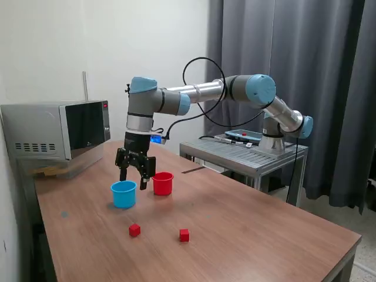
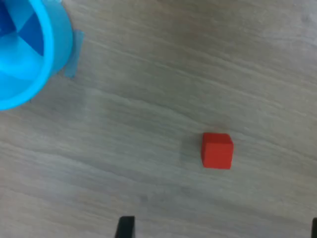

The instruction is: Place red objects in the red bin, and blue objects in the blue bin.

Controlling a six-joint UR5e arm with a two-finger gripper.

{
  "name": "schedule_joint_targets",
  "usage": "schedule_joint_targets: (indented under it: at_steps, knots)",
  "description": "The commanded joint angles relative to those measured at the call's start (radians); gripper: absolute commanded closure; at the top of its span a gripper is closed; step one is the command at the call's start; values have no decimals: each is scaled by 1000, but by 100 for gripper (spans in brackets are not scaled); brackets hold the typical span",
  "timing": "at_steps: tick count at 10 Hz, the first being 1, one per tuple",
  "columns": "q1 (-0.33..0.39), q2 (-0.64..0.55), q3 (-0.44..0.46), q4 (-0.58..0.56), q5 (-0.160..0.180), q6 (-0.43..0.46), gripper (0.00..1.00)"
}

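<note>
My gripper (image 1: 134,176) hangs open and empty well above the table, over the gap between the light blue cup (image 1: 124,194) and the red cup (image 1: 163,183). Two small red cubes (image 1: 134,230) (image 1: 184,235) lie on the wooden table nearer the front edge. In the wrist view one red cube (image 2: 217,150) lies on the wood between my spread fingertips (image 2: 126,227). The blue cup (image 2: 25,54) shows at the frame's corner, with dark blue cube faces (image 2: 30,35) inside it. The inside of the red cup is hidden.
A microwave (image 1: 59,129) stands at the back on the exterior view's left. The arm's metal stand (image 1: 247,154) is behind the table on the exterior view's right. A bit of blue tape (image 2: 74,54) lies beside the blue cup.
</note>
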Motion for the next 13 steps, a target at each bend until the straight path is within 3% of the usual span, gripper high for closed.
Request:
schedule_joint_targets:
  at_steps: [1, 13]
  knots:
    - [2, 39, -40, 1, -1, 31, 0]
    - [13, 158, -114, 10, 15, 80, 0]
